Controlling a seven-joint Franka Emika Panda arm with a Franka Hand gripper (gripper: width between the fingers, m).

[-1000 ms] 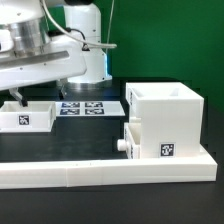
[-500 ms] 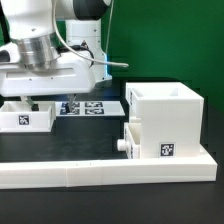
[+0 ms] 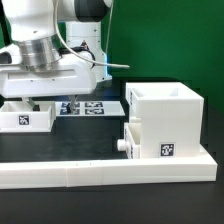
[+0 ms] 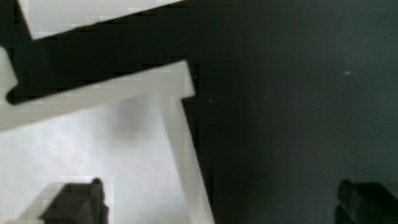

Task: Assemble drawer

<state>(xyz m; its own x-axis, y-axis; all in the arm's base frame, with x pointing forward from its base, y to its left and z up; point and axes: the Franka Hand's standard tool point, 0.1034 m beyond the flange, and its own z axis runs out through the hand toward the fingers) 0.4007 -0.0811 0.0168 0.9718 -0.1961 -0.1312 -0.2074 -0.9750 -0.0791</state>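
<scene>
The drawer's tall white housing (image 3: 165, 115) stands at the exterior view's right. One knobbed tray (image 3: 130, 145) sits low at the housing's left side, knob outward. The second tray (image 3: 27, 115) stands alone at the exterior view's left. My gripper (image 3: 45, 103) hangs right over this tray's right wall, jaws open and holding nothing. In the wrist view the gripper (image 4: 217, 200) straddles the tray wall (image 4: 183, 130). One fingertip (image 4: 71, 202) is over the white tray (image 4: 98, 140). The other is over the black table.
The marker board (image 3: 88, 106) lies flat beside the left tray. A low white L-shaped border wall (image 3: 100, 173) runs along the front and turns up beside the housing. The arm's body fills the exterior view's upper left.
The arm has swung toward the exterior view's right and turned above the left tray. Over the last half second it has come down a little and shifted slightly sideways. The parts have not moved.
</scene>
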